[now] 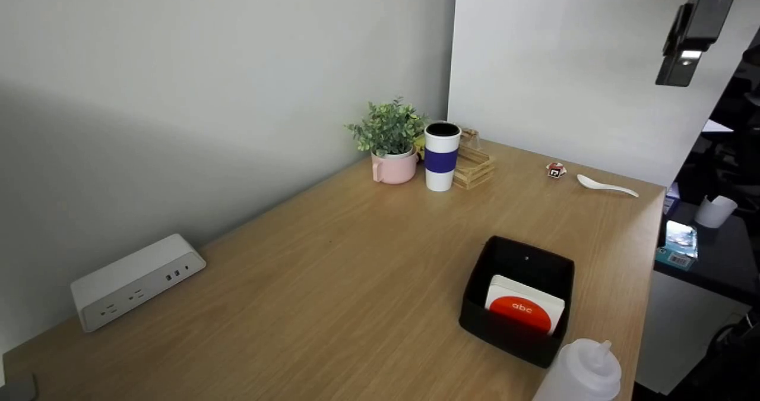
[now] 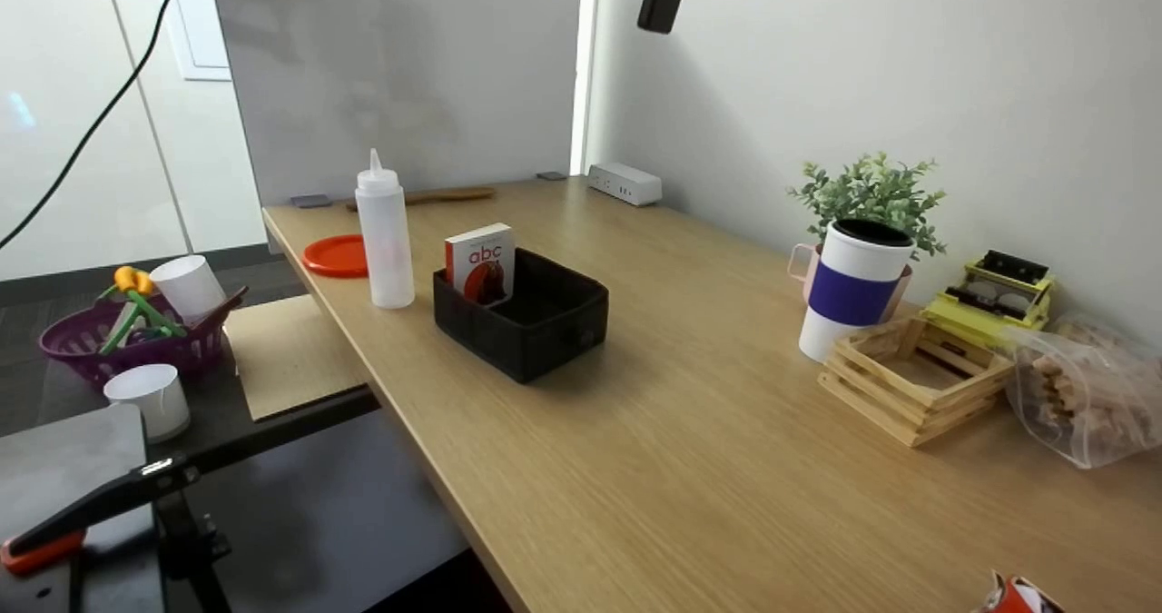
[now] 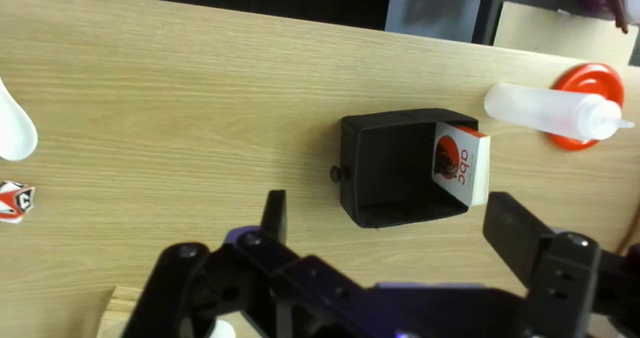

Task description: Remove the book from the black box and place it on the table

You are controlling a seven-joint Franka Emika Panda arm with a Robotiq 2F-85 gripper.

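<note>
The book [image 2: 482,266] leans on its edge inside the black box [image 2: 495,336], its top rising above the rim. In both exterior views the near wall of the box hides the book's lower part; I can read "abc" on its cover, but the smaller lettering is too fine for me. The bottle [image 1: 585,371], its lower part cut off by the bottom edge in an exterior view, stands near the end where the book leans; in the wrist view it covers part of a red dish [image 3: 592,77]. Farther out, the left edge of the wrist view cuts off a white spoon [image 3: 16,127], only a corner of a wooden crate [image 3: 114,310] shows, and I block much of the worktop [image 3: 165,188] along the bottom.

My end effector [image 3: 387,213] is released, its fingers [image 3: 510,228] spread wide apart. The book lies well below and clear of them: seen from the wrist, it shows just beside the finger on the right of that view, and most of the black box shows between the two.

I hang high over the worktop with the fingers pointing down at a slight slant. In both exterior views the top edge cuts me off above; in an exterior view the two fingertips [image 2: 661,3] show with a gap between them.
</note>
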